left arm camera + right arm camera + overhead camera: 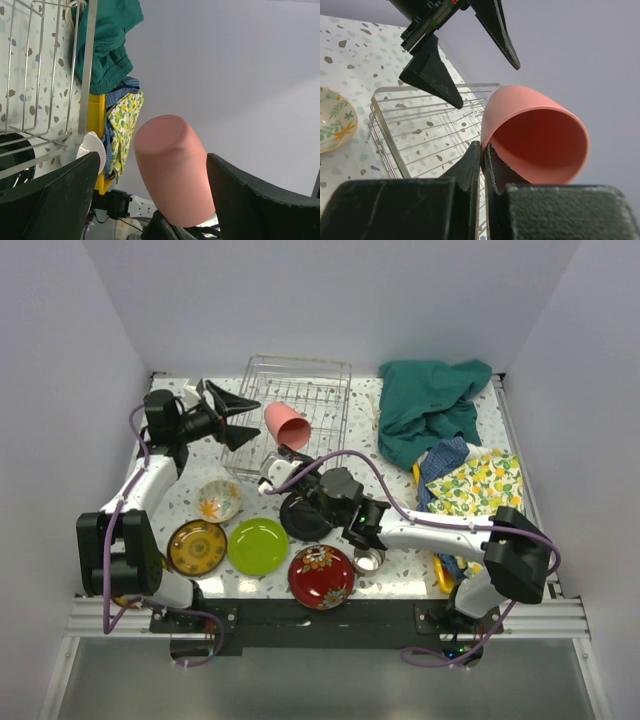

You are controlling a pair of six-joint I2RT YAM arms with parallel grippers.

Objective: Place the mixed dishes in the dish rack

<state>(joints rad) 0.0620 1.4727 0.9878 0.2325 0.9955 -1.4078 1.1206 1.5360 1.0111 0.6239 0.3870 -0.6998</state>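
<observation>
Speckled bench [365,430]: right pincer [482,152] clamps salmon-pink cup [540,135] beside silver wire dish rack [305,390]; left pincer [255,423] gapes, empty; handover to it likely next.

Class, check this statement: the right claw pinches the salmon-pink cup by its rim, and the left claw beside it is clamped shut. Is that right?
Not quite. The left claw is open, with its jaws spread wide, as the left wrist view shows. The rest holds: the right claw pinches the salmon-pink cup by its rim.
</observation>
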